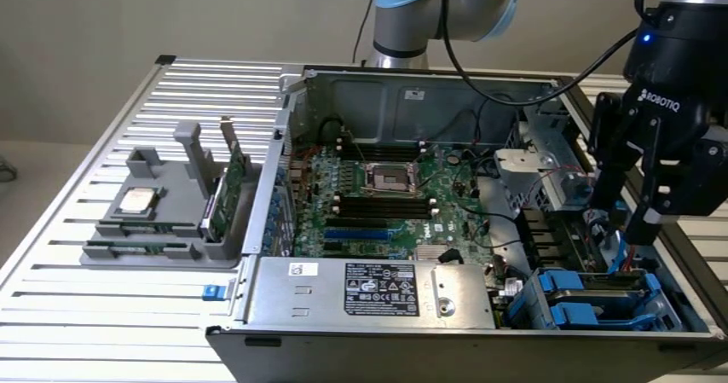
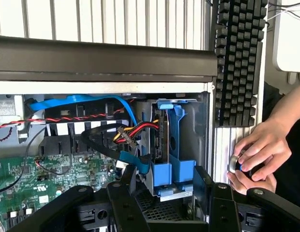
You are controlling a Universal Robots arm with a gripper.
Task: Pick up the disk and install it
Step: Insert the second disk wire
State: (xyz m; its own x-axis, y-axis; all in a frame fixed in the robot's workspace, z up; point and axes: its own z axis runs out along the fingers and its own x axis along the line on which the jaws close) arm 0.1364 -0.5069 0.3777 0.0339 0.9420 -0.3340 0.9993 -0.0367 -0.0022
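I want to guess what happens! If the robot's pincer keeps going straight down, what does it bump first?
Probably the disk in its blue bracket, standing in the computer case. The open pincer hangs just above it, though depth is hard to judge.

A plain beige wall (image 1: 136, 16) closes the far side of the scene, evenly lit. In front of it stands a worktable with a slatted, light metal top (image 1: 80, 204), its ribs running across to the exterior view's left. In the wrist view a black keyboard (image 2: 239, 63) lies on the slats, near a white object (image 2: 290, 34)
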